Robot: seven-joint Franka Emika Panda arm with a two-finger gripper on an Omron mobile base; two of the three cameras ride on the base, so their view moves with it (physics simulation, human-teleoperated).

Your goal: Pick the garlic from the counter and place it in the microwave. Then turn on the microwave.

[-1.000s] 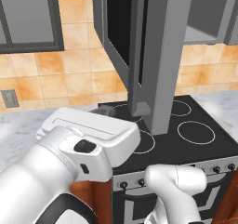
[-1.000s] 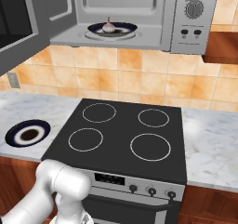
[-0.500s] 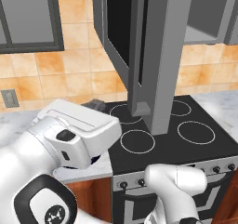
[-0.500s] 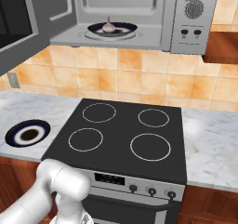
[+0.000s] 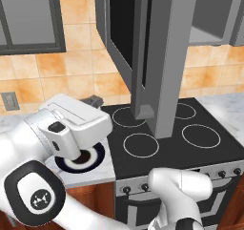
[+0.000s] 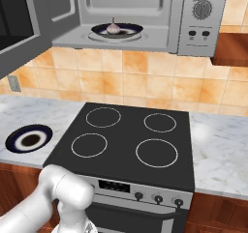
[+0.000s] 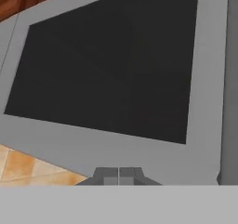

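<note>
The garlic (image 6: 113,28) is already sitting inside the microwave (image 6: 145,19), on the small dark plate (image 6: 127,32) on the oven floor, so the carrying part of the task looks done. What is left to handle is the microwave door (image 5: 157,57), which is standing wide open, swung out over the stovetop (image 6: 131,142).

In the hand view the gripper (image 7: 119,174) is pointing at the outer face of that door, its two fingertips (image 7: 108,173) pressed together with nothing between them. It is clenched and empty, lying close to the lower grey frame of the door, though whether it is actually touching is not clear.

The door is a stiff, flat panel with a dark glass pane in a grey metal frame, hinged on one side. It should swing freely under a light, steady push, and it needs no grasp at all. The best place to press is the metal frame towards the free edge, away from the hinge, where the leverage is greatest. The glass is smooth and probably slippery, so closed fingertips may slide across it.

The garlic itself is small, light and round, and could roll if the door is slammed. The buttons (image 6: 198,34) under the dial (image 6: 202,8) on the control panel are small targets for the closed fingertips.

The blue plate (image 6: 29,139) on the desk (image 6: 218,145) is lying beside the stovetop.
</note>
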